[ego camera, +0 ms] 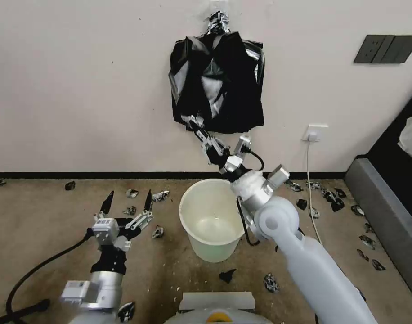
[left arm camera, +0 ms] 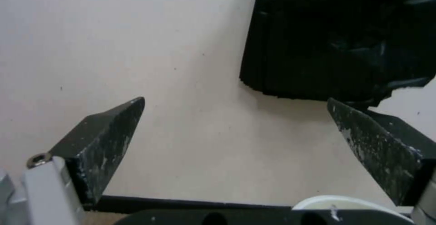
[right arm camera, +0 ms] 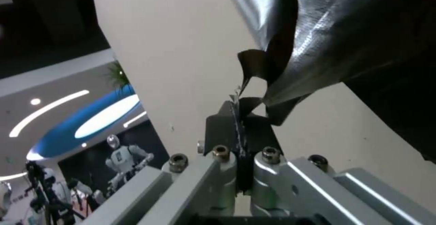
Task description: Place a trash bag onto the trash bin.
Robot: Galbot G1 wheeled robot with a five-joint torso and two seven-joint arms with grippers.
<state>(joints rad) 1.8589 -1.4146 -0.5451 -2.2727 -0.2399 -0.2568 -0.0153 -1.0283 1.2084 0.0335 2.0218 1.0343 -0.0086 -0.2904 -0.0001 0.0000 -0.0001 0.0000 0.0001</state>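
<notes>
The right gripper point(ego camera: 191, 120) is raised to the wall point(ego camera: 80, 90) and is closed on the lower left corner of the trash bag point(ego camera: 217, 85), which hangs in front of a flat bundle of black bags point(left arm camera: 336, 41) fixed high on the wall by a bunched top. In the right wrist view the fingertips point(right arm camera: 238, 129) are pressed together with a fold of thin glossy film pinched between them, and the film rises from the pinch in a twisted, creased sheet. The left gripper point(ego camera: 127, 200) is held low over the floor point(ego camera: 44, 225), to the left of the trash bin point(ego camera: 212, 220), with its fingers spread wide and holding nothing. The trash bin stands upright on the floor directly below the hanging bags, mouth facing up, interior bare, with no bag over its rim. Progress assessment: the corner grasp is established; detaching the bag from the wall, opening its mouth, and fitting it over the bin rim remain to be done. Orientation: the trash bag hangs roughly flat against the wall, long axis close to vertical, top edge gathered toward the wall fixing and bottom edge facing down toward the bin. Small torn black scraps point(ego camera: 158, 195) lie scattered on the floor around the bin.
</notes>
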